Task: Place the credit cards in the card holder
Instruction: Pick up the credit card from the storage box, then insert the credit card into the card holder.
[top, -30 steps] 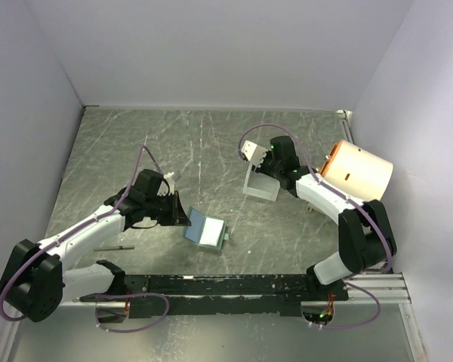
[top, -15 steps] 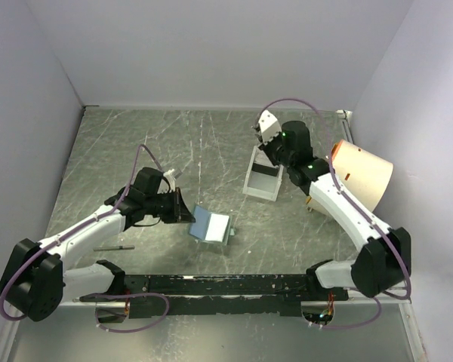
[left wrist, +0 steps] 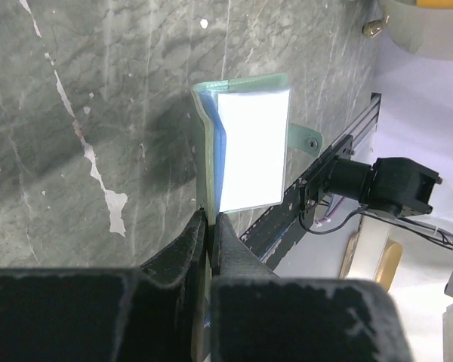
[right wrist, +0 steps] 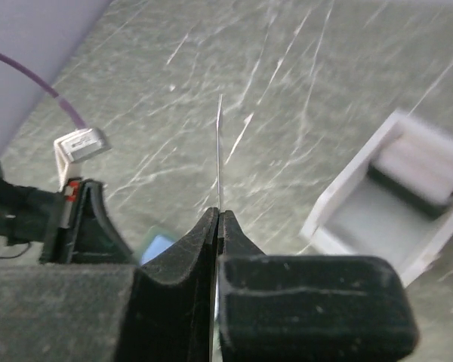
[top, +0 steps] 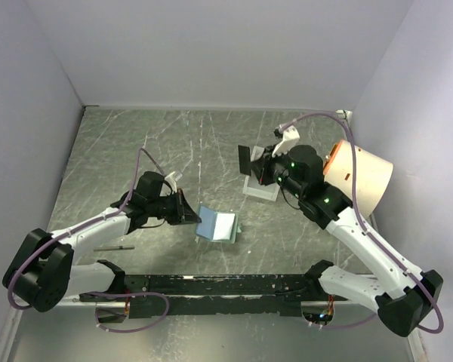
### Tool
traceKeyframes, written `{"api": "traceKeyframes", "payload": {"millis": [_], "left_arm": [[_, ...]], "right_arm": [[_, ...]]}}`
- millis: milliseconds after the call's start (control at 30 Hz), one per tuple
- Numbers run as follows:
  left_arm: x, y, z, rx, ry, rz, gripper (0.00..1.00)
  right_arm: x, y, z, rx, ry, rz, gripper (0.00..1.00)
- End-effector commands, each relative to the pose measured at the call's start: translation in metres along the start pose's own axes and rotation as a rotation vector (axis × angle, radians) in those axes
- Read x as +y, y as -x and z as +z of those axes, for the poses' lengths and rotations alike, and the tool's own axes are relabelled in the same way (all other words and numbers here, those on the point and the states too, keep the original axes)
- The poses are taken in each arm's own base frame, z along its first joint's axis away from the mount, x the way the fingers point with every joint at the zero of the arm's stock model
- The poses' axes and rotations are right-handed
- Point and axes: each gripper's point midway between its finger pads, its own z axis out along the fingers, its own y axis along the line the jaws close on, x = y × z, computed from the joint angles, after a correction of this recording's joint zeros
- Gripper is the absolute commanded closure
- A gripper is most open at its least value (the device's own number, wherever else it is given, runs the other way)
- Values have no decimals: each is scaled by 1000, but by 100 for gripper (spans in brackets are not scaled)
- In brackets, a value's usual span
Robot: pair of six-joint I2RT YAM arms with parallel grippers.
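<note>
**Holder**: sage-green, open, pale blue-grey inside facing up; front of centre, held off the bench. Snap tab sticks out from one edge.

**Left fingers**: pressed together on the holder's left edge, pinching it.

**Card**: dark, upright, off the bench, just left of the tray in the top view.

**Right fingers**: clamped on the card's right edge.

**Tray**: white, rectangular, on the bench right of centre, under the right arm.

**Cylinder**: cream with an orange rim, by the right wall.

**Strip**: thin, dark, flat on the bench beside the left arm; kind not discernible.
</note>
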Motion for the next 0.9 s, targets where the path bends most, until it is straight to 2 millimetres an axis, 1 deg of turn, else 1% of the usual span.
{"api": "traceKeyframes", "payload": {"millis": [0, 167, 267, 333, 400, 500, 567, 633, 867], "left_arm": [[1, -1, 7, -24, -33, -18, 92], [23, -14, 12, 3, 17, -42, 91], [30, -17, 12, 4, 41, -43, 89], [33, -17, 12, 2, 56, -43, 88], [36, -17, 13, 3, 74, -43, 84], [41, -17, 12, 7, 102, -36, 77], [44, -17, 12, 11, 120, -31, 74], [46, -17, 11, 14, 137, -26, 71], [49, -18, 6, 10, 164, -20, 62]], "right_arm": [[12, -56, -6, 135, -1, 353, 100], [21, -100, -2, 233, 16, 527, 100], [27, -116, -1, 266, 23, 620, 100], [36, -123, 0, 270, 49, 672, 100], [44, -133, 1, 284, 53, 718, 100], [54, -149, 5, 314, 37, 728, 100], [67, -162, 5, 350, 35, 709, 100], [71, -172, 6, 370, 12, 700, 100], [76, -206, 4, 427, 0, 676, 100]]}}
